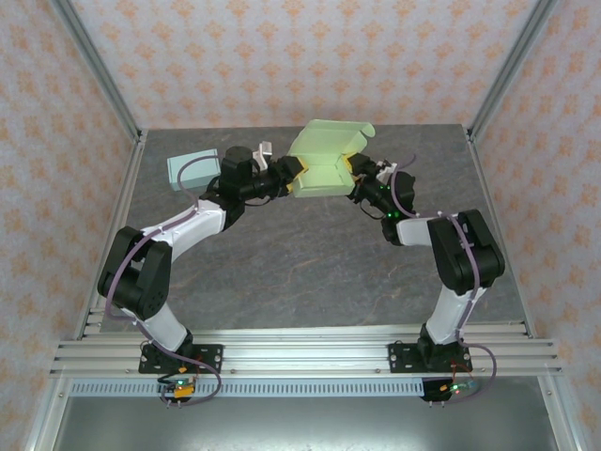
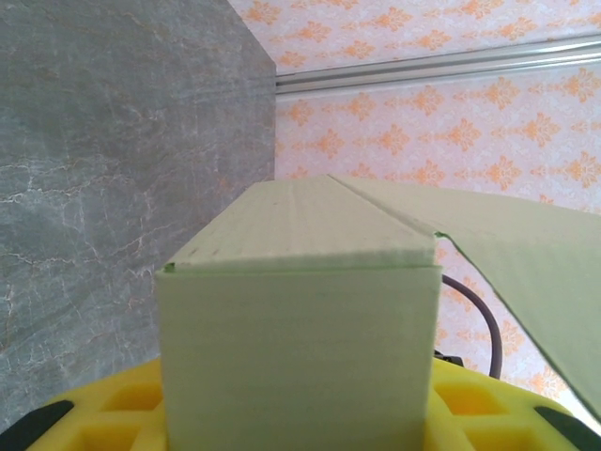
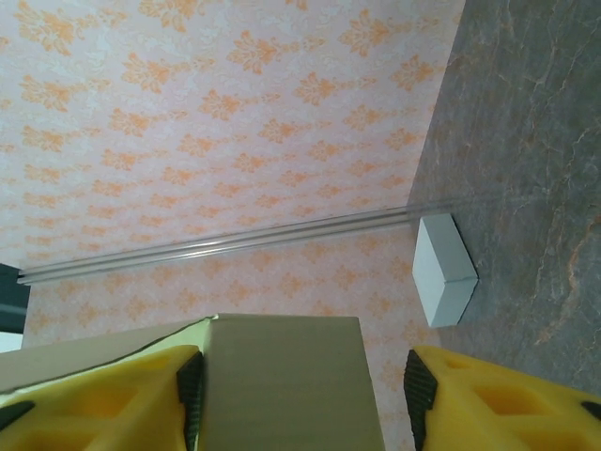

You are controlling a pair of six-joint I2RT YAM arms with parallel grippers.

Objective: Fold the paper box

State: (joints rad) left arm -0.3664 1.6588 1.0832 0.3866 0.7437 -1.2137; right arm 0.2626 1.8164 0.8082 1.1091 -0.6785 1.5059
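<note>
A light green paper box [image 1: 324, 160] is held above the far middle of the table, its lid flap raised toward the back wall. My left gripper [image 1: 286, 178] is shut on its left end; in the left wrist view the box [image 2: 300, 348] stands between the yellow fingers [image 2: 103, 413]. My right gripper [image 1: 355, 174] straddles the right end and is open. In the right wrist view the box [image 3: 282, 385] lies against the left pad [image 3: 191, 385], while the right pad [image 3: 416, 385] stands apart from it.
A small pale blue closed box [image 1: 192, 169] sits on the grey table at the far left, also seen on the table by the wall [image 3: 443, 272]. Aluminium frame posts [image 1: 103, 85] and patterned walls close in the table's sides and back.
</note>
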